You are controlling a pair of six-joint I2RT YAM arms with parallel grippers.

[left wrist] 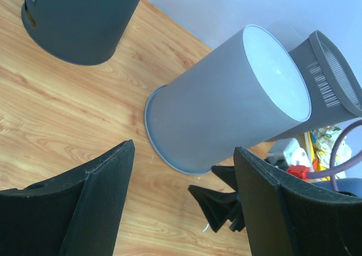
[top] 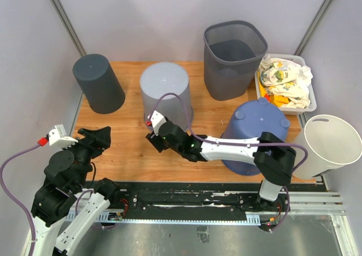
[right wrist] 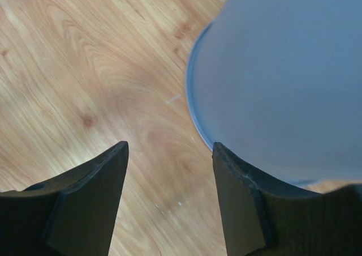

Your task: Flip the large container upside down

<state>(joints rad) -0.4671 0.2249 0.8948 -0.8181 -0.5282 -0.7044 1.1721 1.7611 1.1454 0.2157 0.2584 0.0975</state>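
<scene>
Where the large container point(top: 166, 93) stands, near the middle of the wooden surface point(top: 124, 154), its rim rests flat on the wood and its closed base faces up. The body is light grey and narrows toward the base. The left wrist view shows the same: the wider rim meets the wood and the pale, flat base is uppermost.

The right tool point(top: 155, 140) sits low, just in front of the container on its near side. Its jaws stand apart, and the right wrist view shows only bare wood between the two fingers point(right wrist: 85, 199). The container's rim curves past just beyond the right-hand finger. Whether that finger touches the wall cannot be told. This tool has hold of nothing.

The left tool point(top: 96, 136) is over the near left part of the surface, well apart from the container and pointing toward it. Its jaws are spread wide with nothing between them.

Other items on or beside the surface:
- A dark grey bin point(top: 98, 83) stands mouth down at the back left corner.
- A dark mesh basket point(top: 233, 58) stands upright at the back, to the right of the container.
- A blue bucket point(top: 254, 134) stands mouth down at the near right, partly behind the right arm.
- A white tray point(top: 313, 105) holding crumpled cloths point(top: 283, 77) sits at the right edge.
- A white bucket point(top: 331, 145) is at the far right, with its open mouth in view.
</scene>
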